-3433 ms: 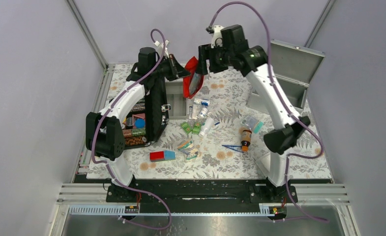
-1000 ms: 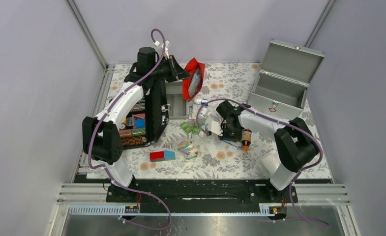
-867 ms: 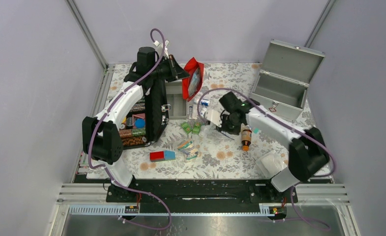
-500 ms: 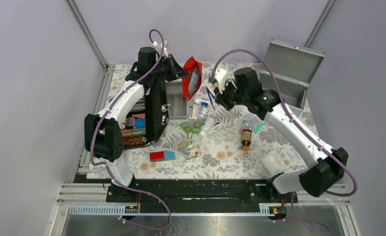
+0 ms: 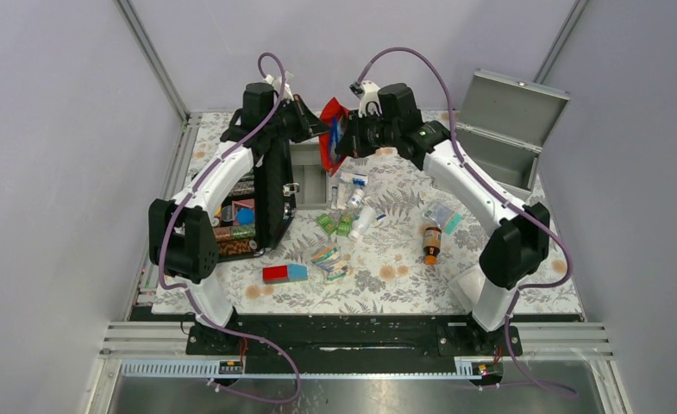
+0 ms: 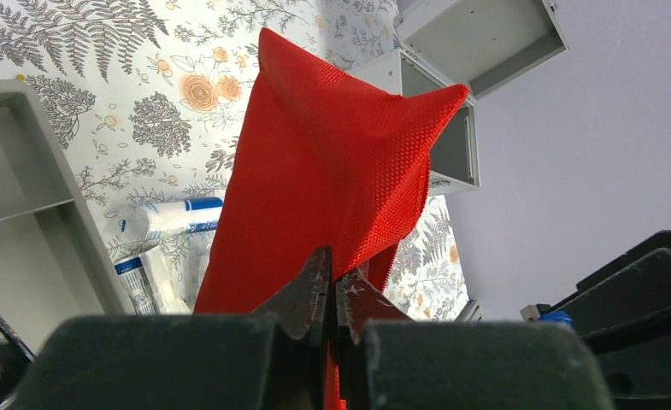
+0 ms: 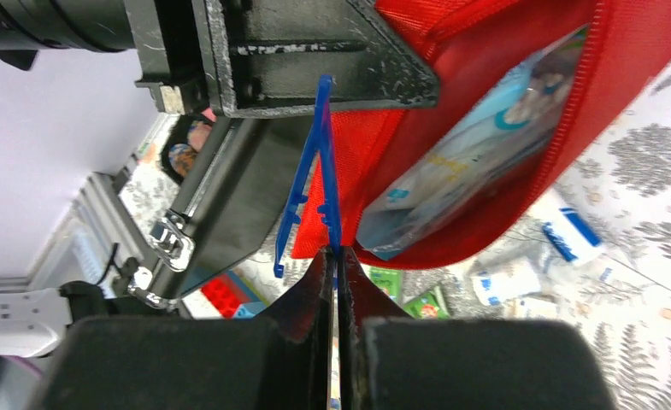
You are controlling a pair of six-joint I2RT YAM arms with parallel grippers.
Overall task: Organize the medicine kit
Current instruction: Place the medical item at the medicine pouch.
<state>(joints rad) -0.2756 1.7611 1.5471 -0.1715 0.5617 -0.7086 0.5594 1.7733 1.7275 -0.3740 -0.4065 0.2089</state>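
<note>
Your left gripper [image 6: 332, 273] is pinched tight on the edge of the red pouch [image 5: 326, 155], holding it up off the bench [image 5: 386, 285] at far centre. The pouch hangs with its mouth open toward the right arm, pale packets [image 7: 477, 145] showing inside. Your right gripper [image 7: 333, 256] is clamped on the blue tweezers [image 7: 319, 171], raised just beside the pouch. The tweezers stand upright from the jaws, prongs slightly splayed, right at the edge of the pouch mouth and in front of the left gripper's black body; can't tell if they touch the fabric. The grey metal box [image 5: 507, 129] sits far right with its lid up. The black case [image 5: 270, 198] lies open on the left, with the grey tray [image 5: 313, 181] just to its right, below the pouch. Loose on the bench: white tubes [image 5: 352, 194], green packets [image 5: 335, 226], a brown bottle [image 5: 430, 241] lying to the right, and a red-and-blue block [image 5: 284, 273] nearer.
</note>
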